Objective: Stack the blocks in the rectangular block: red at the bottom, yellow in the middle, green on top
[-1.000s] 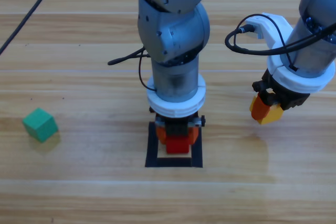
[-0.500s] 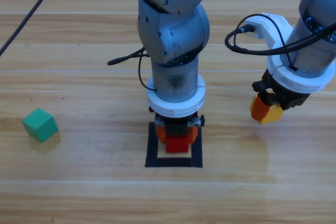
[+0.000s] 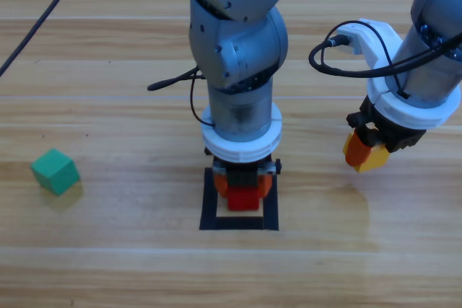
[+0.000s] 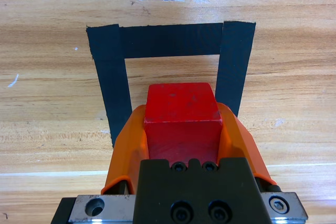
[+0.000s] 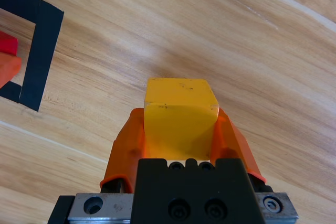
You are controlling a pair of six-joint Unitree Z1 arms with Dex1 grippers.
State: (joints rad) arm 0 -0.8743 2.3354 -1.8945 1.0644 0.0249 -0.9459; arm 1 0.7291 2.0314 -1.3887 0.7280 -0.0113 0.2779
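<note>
At table centre, the left gripper [image 3: 244, 187] holds the red cube [image 4: 181, 114] over the rectangular block [image 3: 209, 203], the black tape outline. Progress is judged early: no cube has yet been released inside the outline, so all three placements remain.

Left gripper: the jaws are closed narrowly on the red cube, one against each side face. In the left wrist view the cube sits over the near half of the outline's hollow. Whether its underside already touches the table cannot be determined from these views; it is probably at or just above the surface.

Right gripper [image 3: 364, 153]: positioned well to the right of the outline and clear of the table, with the jaws clamped on the yellow cube [image 5: 180, 116]. This cube is ready for the second layer once the red cube is seated and the left arm is out of the way.

Green cube [image 3: 55, 171]: resting free on the table near the left edge, well apart from both grippers and the outline.
</note>
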